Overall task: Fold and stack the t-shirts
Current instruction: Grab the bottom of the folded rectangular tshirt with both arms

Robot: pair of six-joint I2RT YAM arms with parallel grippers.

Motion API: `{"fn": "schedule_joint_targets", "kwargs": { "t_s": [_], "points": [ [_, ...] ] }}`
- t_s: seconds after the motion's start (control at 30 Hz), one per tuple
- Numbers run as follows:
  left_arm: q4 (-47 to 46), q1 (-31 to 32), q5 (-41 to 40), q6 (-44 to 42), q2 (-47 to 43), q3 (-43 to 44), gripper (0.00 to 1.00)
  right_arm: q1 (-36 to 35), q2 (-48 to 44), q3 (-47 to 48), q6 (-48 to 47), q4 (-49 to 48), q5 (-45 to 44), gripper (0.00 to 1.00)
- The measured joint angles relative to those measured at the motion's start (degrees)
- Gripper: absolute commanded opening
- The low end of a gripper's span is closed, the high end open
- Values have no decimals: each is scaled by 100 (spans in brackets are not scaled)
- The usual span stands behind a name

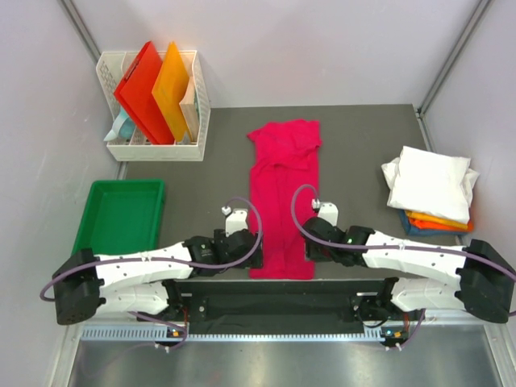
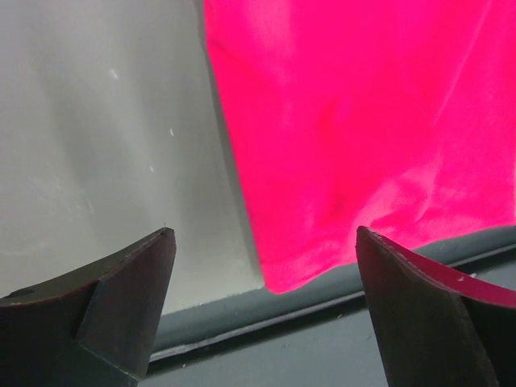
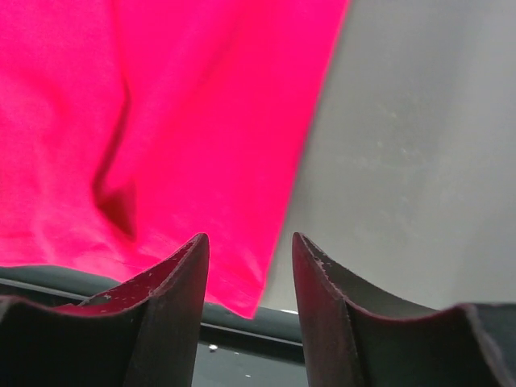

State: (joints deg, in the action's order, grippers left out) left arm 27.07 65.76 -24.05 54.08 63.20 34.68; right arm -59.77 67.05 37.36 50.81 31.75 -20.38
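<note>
Left arm [image 1: 145, 266] and right arm [image 1: 411, 254] stretched low and inward, left gripper [image 2: 263, 232] jaws spread wide, right gripper [image 3: 249, 236] jaws narrowly parted, both empty

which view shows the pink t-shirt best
Top external: it alone shows the whole pink t-shirt, lying as a long narrow strip, collar far, hem near the arms. The left wrist view catches only its near left hem corner, the right wrist view only its near right corner.

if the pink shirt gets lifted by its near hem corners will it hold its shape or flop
Probably flops: the pink t-shirt shows soft wrinkles and lies limp on the table, so its middle would likely sag between grips. It looks like thin cloth, so probably light. Pushed, it would likely bunch rather than slide whole.
</note>
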Motion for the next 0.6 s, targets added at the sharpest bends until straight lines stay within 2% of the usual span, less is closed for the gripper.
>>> {"fn": "schedule_joint_targets", "kwargs": {
  "t_s": [0.13,0.4,0.6],
  "points": [
    [-76,7,413,28,232,-160,90,0,-90,-223,140,118,-4,47],
    [-144,85,702,363,175,-514,71,0,-380,-291,302,387,-105,47],
    [-256,96,789,470,149,-632,70,0,-402,-291,308,428,-170,47]
  ]
}}
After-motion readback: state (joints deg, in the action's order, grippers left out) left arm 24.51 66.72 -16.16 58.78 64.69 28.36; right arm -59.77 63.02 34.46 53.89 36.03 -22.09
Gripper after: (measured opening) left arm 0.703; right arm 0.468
